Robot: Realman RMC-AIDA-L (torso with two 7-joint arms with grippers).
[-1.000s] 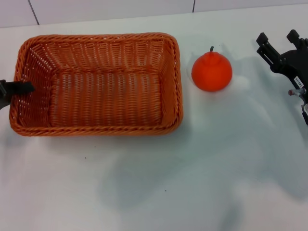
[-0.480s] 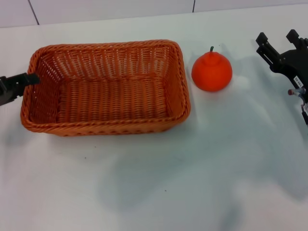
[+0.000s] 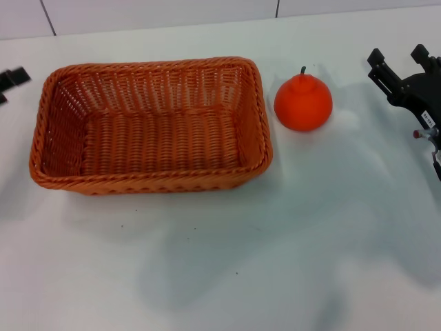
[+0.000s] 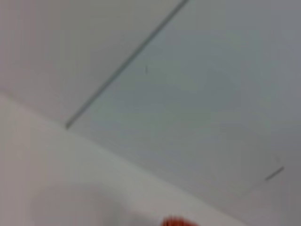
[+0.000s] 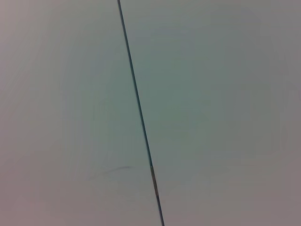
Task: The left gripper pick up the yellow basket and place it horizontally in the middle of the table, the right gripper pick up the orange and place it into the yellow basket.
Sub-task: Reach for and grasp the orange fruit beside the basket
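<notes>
The basket (image 3: 150, 125) sits flat on the table (image 3: 220, 262), lengthwise, left of the middle and toward the far edge, so the first step looks done. It holds nothing. The orange (image 3: 303, 103) stands just beside its right end, not yet picked up. The right claw (image 3: 401, 58) waits wide near the right edge. The left claw (image 3: 10, 79) shows only tips at the left edge; it is open, but I cannot tell how wide.
</notes>
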